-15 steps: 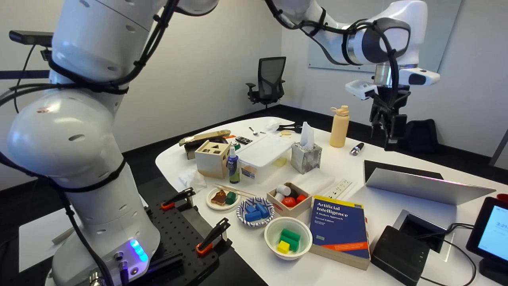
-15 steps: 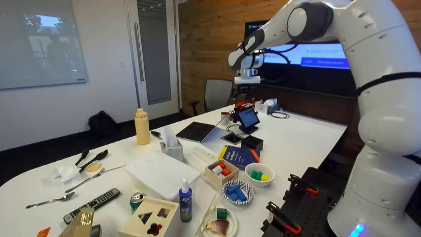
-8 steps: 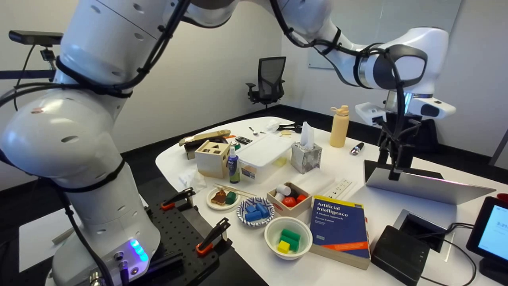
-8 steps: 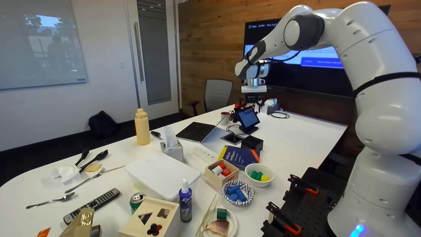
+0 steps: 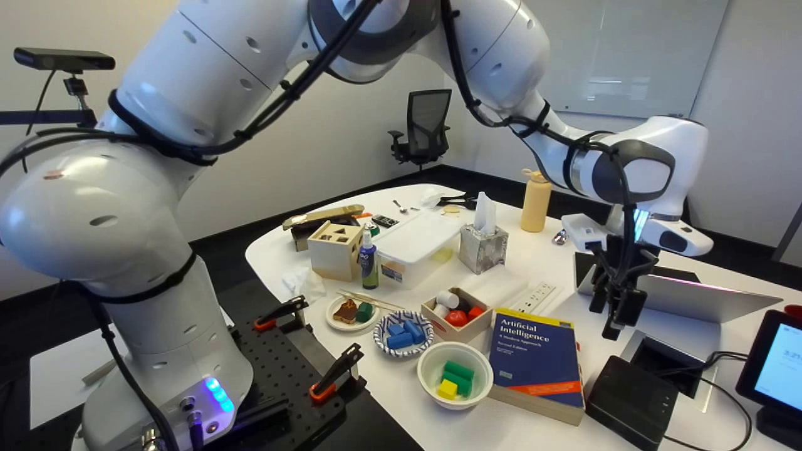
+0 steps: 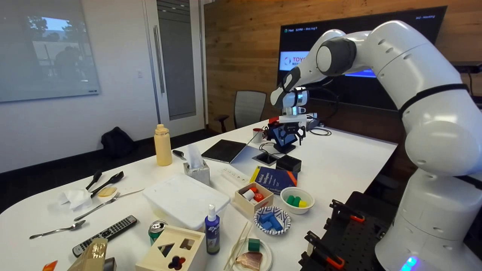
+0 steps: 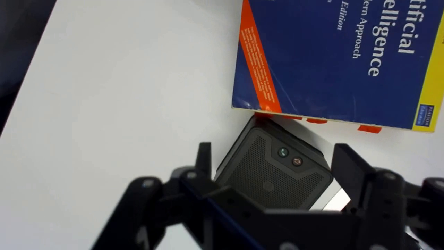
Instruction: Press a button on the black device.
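The black device (image 5: 633,401) lies on the white table beside the blue book; it also shows in an exterior view (image 6: 289,163). In the wrist view the device (image 7: 267,182) has a perforated top with a green phone button (image 7: 283,152) and a red phone button (image 7: 297,161) near the edge facing the book. My gripper (image 7: 273,149) is open and empty, its fingers spread on either side of the device in that view, hiding its lower part. In both exterior views the gripper (image 5: 609,318) (image 6: 291,140) hangs above table level, clear of the device.
The blue book (image 7: 329,69) adjoins the device's corner. A table cutout (image 5: 664,360) with cables lies behind the device. A grey laptop (image 5: 677,294) and a black-framed screen device (image 5: 774,366) stand nearby. A bowl (image 5: 432,388) with blocks sits by the book.
My gripper has moved down a long way, from high above the laptop to lower over the table near the cutout and device. It stays open. The table objects have not moved.
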You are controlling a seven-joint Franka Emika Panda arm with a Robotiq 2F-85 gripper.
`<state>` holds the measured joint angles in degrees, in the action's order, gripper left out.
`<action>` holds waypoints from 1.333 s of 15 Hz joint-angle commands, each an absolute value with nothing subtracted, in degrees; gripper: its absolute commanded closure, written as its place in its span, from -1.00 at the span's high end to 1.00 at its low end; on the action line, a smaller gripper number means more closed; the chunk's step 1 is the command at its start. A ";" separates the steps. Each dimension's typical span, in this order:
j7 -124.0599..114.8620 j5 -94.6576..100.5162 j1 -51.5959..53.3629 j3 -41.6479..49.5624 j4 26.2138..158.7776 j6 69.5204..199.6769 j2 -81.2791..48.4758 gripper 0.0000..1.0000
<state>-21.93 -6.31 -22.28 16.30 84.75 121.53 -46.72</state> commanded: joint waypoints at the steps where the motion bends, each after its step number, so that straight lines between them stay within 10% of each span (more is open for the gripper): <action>1: -22.59 -8.56 -23.47 16.22 80.65 122.55 -50.44 0.17; 8: -22.68 -10.08 -24.50 15.81 75.90 125.79 -57.39 -0.94; 20: -23.62 -11.00 -25.84 15.04 62.84 123.91 -68.10 -1.00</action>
<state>-21.96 -10.35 -25.12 15.55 67.44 125.75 -65.64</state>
